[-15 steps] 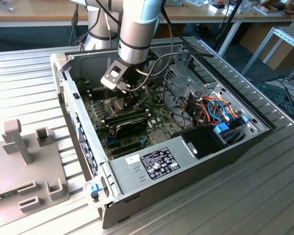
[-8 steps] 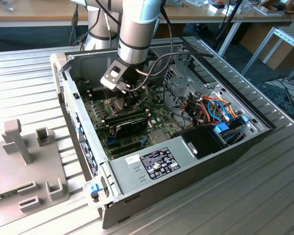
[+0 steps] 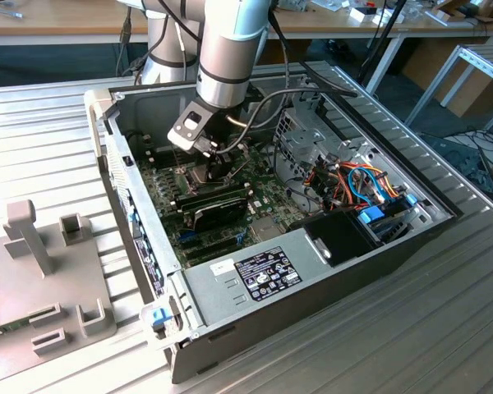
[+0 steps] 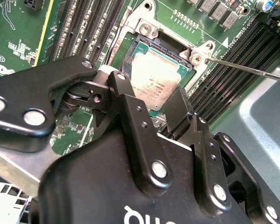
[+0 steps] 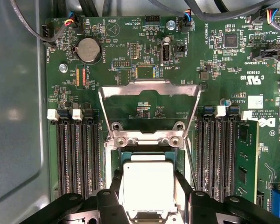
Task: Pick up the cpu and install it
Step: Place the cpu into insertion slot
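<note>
The cpu point(image 5: 147, 184), a small square chip with a silver-grey top, lies flat in the open socket point(image 4: 151, 44) on the green motherboard point(image 5: 144, 42). My gripper point(image 5: 148, 196) is low over it, with one black finger against each of two opposite sides of the chip. In the second wrist view the cpu point(image 4: 154, 74) shows between and just beyond the fingers point(image 4: 130, 116). In the exterior view the gripper point(image 3: 218, 168) reaches down into the computer case point(image 3: 312, 279), over the board's middle.
The socket's metal load frame point(image 5: 149, 88) stands hinged open, and its thin lever point(image 4: 247, 67) juts out sideways. Memory slots point(image 5: 74, 154) run along both sides of the socket. A drive cage point(image 3: 312, 144), cables point(image 3: 361, 185) and the power supply point(image 3: 255, 275) crowd the case.
</note>
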Controlling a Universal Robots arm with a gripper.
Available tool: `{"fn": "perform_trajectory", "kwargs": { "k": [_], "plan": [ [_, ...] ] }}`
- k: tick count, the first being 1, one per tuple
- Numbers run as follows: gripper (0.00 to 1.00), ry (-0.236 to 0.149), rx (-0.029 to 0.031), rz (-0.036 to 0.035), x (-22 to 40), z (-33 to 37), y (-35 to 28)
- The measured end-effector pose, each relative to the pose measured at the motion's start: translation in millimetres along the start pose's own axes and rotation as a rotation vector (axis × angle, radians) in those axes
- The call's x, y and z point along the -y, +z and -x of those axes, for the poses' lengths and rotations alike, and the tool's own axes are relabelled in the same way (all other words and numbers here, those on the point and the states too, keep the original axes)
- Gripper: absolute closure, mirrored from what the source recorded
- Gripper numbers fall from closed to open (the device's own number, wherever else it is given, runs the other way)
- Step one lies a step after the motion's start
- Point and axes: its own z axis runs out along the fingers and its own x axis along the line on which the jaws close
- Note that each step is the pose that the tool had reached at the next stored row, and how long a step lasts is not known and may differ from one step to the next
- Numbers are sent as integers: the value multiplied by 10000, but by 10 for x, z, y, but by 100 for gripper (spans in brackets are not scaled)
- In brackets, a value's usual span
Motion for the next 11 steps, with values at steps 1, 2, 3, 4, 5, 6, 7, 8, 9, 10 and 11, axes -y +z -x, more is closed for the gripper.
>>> {"fn": "perform_trajectory", "kwargs": {
  "k": [1, 2, 3, 4, 5, 6, 7, 8, 9, 10, 11],
  "plan": [
    [47, 0, 0, 0, 0, 0, 1],
    [47, -1, -2, 1, 0, 0, 4],
    [47, 0, -1, 0, 0, 0, 5],
    [47, 0, 1, -1, 0, 0, 6],
    [47, 0, 0, 0, 0, 0, 7],
    [47, -1, -1, 0, 0, 0, 7],
    [47, 0, -2, 0, 1, 0, 7],
    [47, 1, -2, 0, 2, 0, 8],
    [47, -1, -2, 1, 2, 0, 8],
    [47, -1, -2, 0, 2, 0, 7],
    [47, -1, -1, 0, 3, 0, 7]
  ]
}}
